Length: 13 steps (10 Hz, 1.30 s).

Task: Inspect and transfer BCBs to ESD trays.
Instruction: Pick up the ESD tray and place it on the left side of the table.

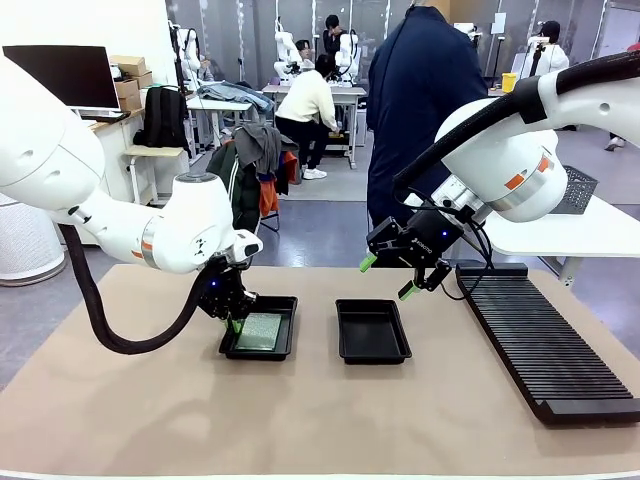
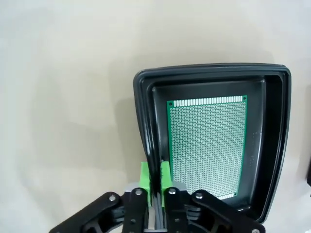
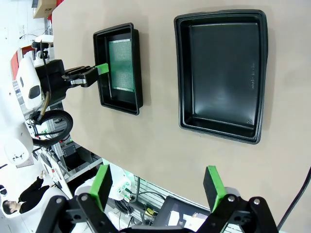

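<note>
Left tool [image 2: 155, 172] clamps tray [image 2: 209, 69] rim, just beside board [image 2: 206, 145].

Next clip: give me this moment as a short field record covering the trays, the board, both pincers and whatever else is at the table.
left tray: holds one board, lying flat on its floor
right tray: nothing in it
left pincer: green pads closed on the left tray's side wall, one pad inside, one outside
right pincer: open, holding nothing, raised over the right tray
ribbed rack: on the table at the robot's right
person: standing at the far side
</note>
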{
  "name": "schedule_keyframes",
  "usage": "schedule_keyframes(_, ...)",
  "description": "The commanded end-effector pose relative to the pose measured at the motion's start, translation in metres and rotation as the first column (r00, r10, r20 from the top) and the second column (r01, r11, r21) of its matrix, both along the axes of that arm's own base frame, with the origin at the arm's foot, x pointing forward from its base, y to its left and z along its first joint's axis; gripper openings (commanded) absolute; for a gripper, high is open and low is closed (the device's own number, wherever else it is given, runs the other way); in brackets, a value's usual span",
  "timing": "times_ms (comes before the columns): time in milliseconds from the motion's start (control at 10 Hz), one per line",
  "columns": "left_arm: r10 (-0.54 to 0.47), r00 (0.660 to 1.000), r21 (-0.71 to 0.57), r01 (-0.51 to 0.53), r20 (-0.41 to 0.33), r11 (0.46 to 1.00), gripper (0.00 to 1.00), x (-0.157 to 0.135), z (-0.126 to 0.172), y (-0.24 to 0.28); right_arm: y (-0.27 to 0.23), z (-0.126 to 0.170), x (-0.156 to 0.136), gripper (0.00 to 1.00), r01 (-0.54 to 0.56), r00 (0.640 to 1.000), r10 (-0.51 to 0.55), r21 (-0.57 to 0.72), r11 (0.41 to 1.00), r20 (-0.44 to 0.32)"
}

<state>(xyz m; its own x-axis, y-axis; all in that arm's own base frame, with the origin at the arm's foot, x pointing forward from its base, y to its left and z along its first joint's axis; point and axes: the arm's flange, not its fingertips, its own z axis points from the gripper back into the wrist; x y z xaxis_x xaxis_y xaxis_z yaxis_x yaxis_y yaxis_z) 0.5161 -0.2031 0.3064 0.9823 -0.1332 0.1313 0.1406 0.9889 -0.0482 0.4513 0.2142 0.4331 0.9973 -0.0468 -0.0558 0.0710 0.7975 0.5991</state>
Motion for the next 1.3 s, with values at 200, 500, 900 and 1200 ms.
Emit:
schedule_keyframes(200, 0.037, 0.999, -0.008, -0.037, -0.004, 0.999, 0.0, 0.0036, -0.0009, -0.005, 0.0009, 0.0009, 0.0032, 1.0, 0.009, 1.0, -0.009, -0.021, 1.0, -0.007)
schedule_keyframes(500, 0.07, 0.998, -0.001, -0.07, -0.002, 0.998, 0.0, 0.0052, 0.0014, -0.0039, 0.0009, 0.0009, 0.0032, 1.0, 0.009, 1.0, -0.009, -0.021, 1.0, -0.007)
schedule_keyframes(900, 0.013, 1.0, -0.003, -0.013, 0.0, 1.0, 0.0, 0.0002, 0.0005, -0.0012, 0.0009, 0.0009, 0.0032, 1.0, 0.009, 1.0, -0.009, -0.021, 1.0, -0.007)
schedule_keyframes(1200, 0.013, 1.0, -0.003, -0.013, 0.0, 1.0, 0.0, 0.0002, 0.0005, -0.0012, 0.0009, 0.0009, 0.0032, 1.0, 0.009, 1.0, -0.009, -0.021, 1.0, -0.007)
